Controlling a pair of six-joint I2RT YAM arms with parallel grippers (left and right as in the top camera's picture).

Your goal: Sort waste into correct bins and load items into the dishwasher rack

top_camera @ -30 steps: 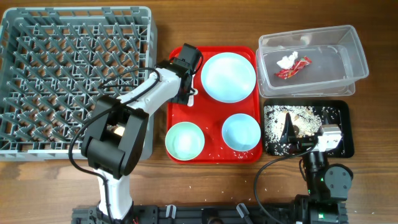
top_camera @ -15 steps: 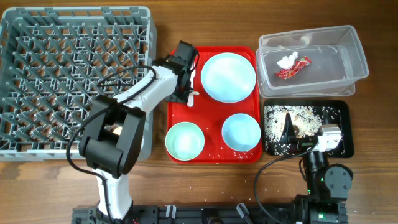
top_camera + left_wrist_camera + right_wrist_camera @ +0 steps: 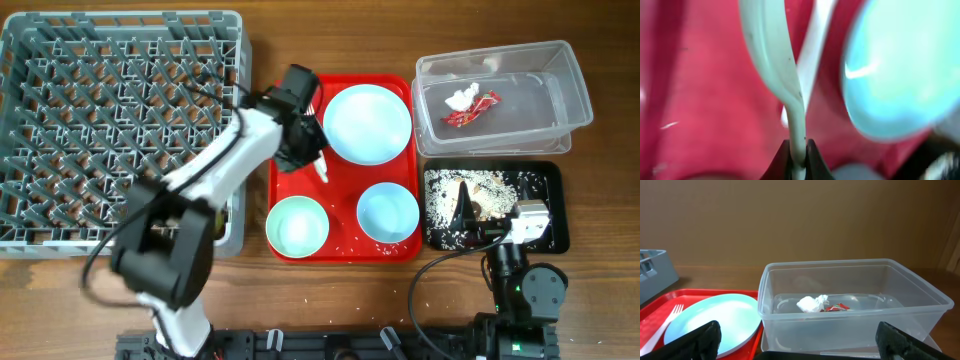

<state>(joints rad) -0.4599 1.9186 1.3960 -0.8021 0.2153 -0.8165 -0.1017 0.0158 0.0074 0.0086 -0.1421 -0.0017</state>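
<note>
Left fingers (image 3: pixel 781 164) clamp the white spoon (image 3: pixel 770 55) handle above the red tray (image 3: pixel 705 100). Right fingers (image 3: pixel 702 337) spread wide, empty, over the black tray (image 3: pixel 555 185).

It looks like a robotics lab bench, not a real kitchen. Robot arms (image 3: pixel 215 170) rise from a black rail (image 3: pixel 330 345) at a wooden table (image 3: pixel 330 295), with loose cable (image 3: pixel 411 290). A dishwasher rack (image 3: pixel 120 18) sits on the tabletop before a plain brown backdrop (image 3: pixel 800 220).

A wood-grain worktop (image 3: pixel 330 300) lies beneath the jaws; ahead of the right jaws rises a plain brown wall (image 3: pixel 800 220), possibly board, evenly lit.
</note>
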